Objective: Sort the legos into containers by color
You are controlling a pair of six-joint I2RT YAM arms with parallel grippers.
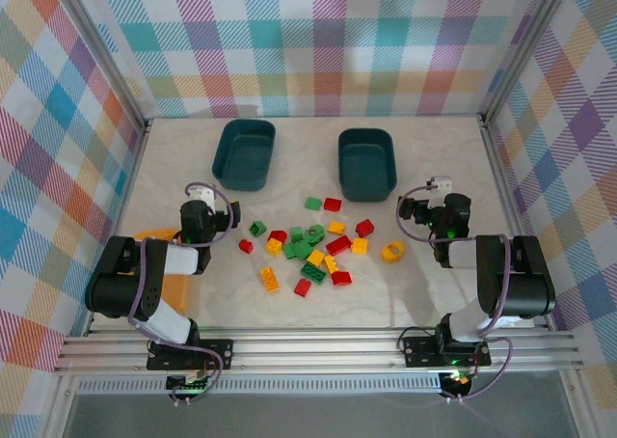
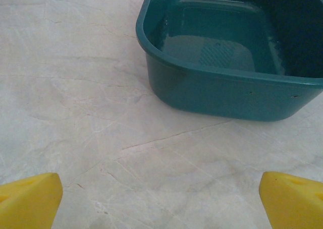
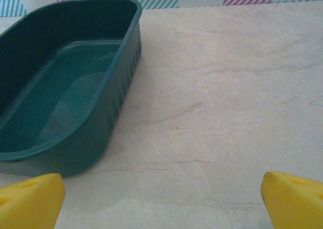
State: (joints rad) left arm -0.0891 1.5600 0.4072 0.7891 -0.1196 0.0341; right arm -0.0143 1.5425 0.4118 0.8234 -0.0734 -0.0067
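Left hand (image 1: 200, 198) and right hand (image 1: 435, 189) spread apart, empty, legos (image 1: 310, 247) lay scattered on the counter (image 1: 405, 295) between them, teal containers (image 1: 244, 153) stood empty beyond.

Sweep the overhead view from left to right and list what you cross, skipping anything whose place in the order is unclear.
yellow-orange tub → left dark teal tub → farthest green lego → right dark teal tub → right gripper
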